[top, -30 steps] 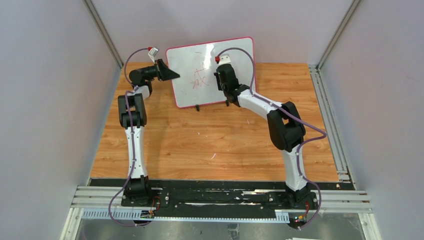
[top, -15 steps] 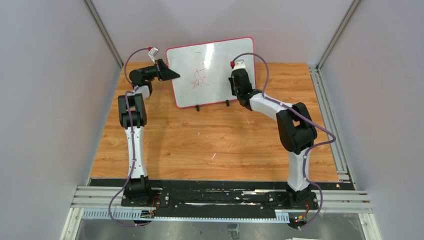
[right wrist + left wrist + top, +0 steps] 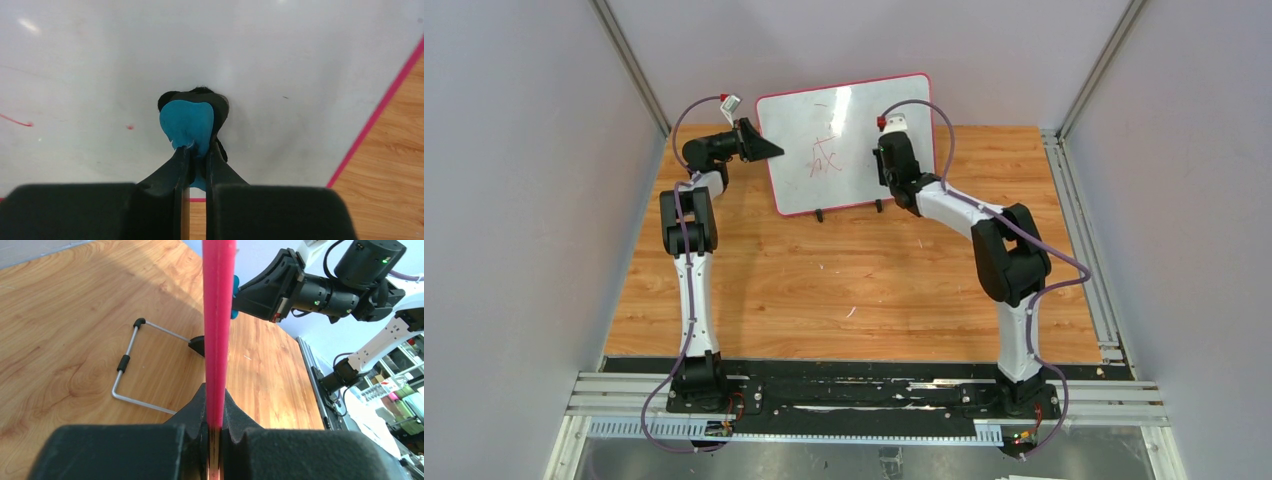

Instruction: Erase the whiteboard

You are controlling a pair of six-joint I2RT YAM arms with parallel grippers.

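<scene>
Two arms are at work on the whiteboard [image 3: 844,140], which stands upright on its small black feet [image 3: 820,214] at the far middle of the desk [image 3: 864,280], its long axis running left to right. The left arm [image 3: 686,270] steadies it. Its jaws are pressed together on the pink frame [image 3: 218,330] at the board's left edge, pinching it edge-on, and the wire stand [image 3: 125,370] is splayed out behind on the wood.

The right arm [image 3: 1009,260] reaches in from the other side. Its jaws pinch a small blue eraser [image 3: 187,125], dark face turned to the board. Judging by the shadow under it, the eraser is touching or all but touching the glossy surface on the right half, near the right frame.

What matters for the next stroke is where the red writing [image 3: 824,158] sits: near the middle of the board, left of the eraser, between the two arms. From the right wrist only a red stroke end [image 3: 15,120] and a red dot [image 3: 130,127] show, off to the left. So I would expect the sweep to run leftward along the board's long axis, toward the clamping jaws. The right arm is the only one placed to make it. The patch around the eraser looks clean, but the characters are not yet wiped, so the job seems partway at best.
</scene>
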